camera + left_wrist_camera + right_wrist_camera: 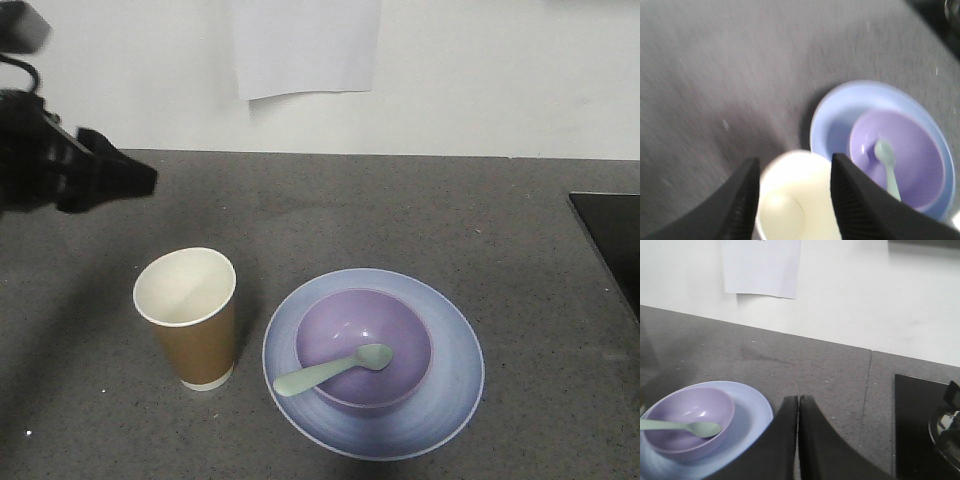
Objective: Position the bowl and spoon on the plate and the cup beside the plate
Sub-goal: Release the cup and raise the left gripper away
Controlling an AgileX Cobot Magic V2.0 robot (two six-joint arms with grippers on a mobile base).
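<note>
- My left end effector (pixel 792 197) is open, fingers apart above the cup (pixel 187 317).
- My right end effector (pixel 798 440) is closed, empty.
- Cup stands lower left, just beside the plate (pixel 440 410).
- The bowl (pixel 364 349) sits on the plate; the spoon (pixel 331 370) rests in the bowl.
- Black panel (pixel 612 240) occupies the right edge of the surface (pixel 400 210); bare surface lies toward the top.

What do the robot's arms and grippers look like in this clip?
Both grippers are black. The left gripper has two flat tapered fingers with finely ribbed inner pads. The right gripper shows two smooth, matte black fingers. In the front view, the left arm is a bulky black housing with a looped black cable above it. No markings are legible.
</note>
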